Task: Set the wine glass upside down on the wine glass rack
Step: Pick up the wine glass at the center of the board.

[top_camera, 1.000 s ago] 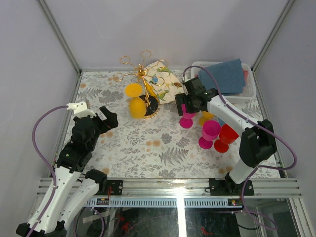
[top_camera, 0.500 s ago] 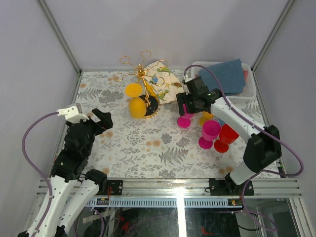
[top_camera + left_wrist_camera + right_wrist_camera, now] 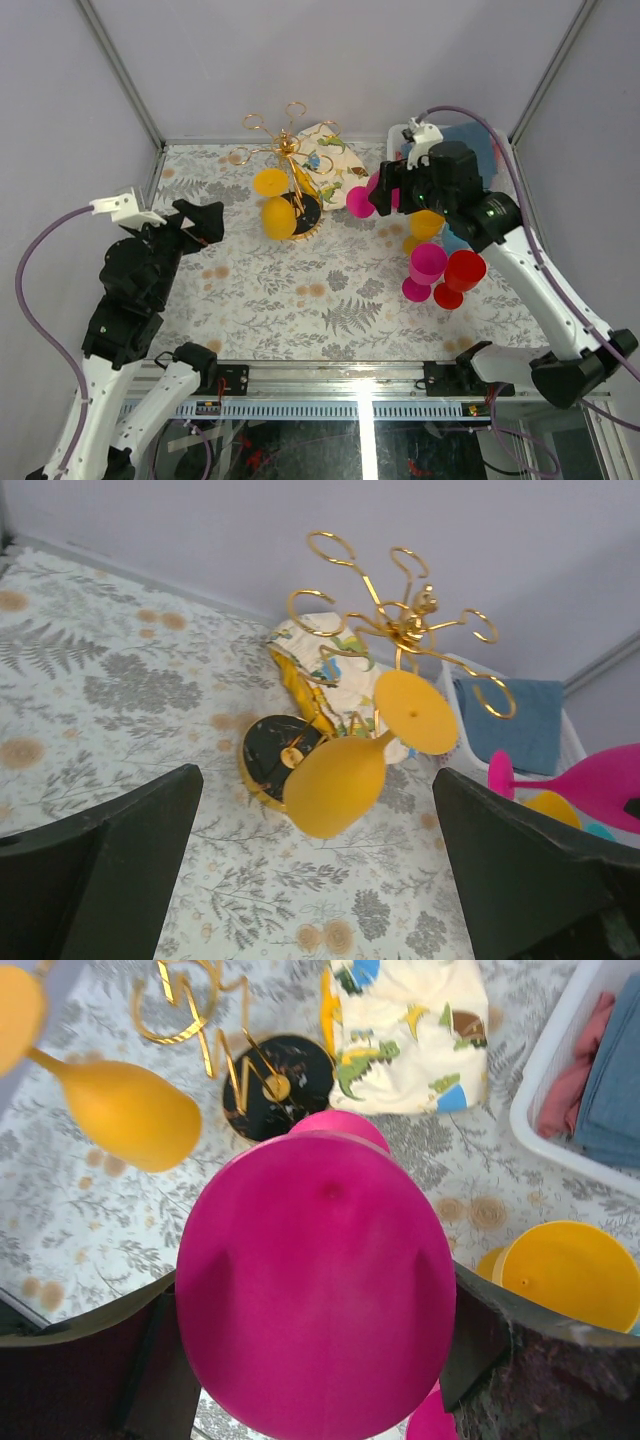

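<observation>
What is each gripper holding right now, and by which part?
The right gripper clamps the magenta wine glass by its bowl; the left gripper is open and empty.

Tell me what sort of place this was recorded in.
Probably a lab test cell, not a home: plain grey wall panels in metal framing, two arms bolted to an aluminium rail, and a floral cloth staged with a rack and coloured glasses.

text: none legible | labels: none | brands: none | numbers: none | signs: none
</observation>
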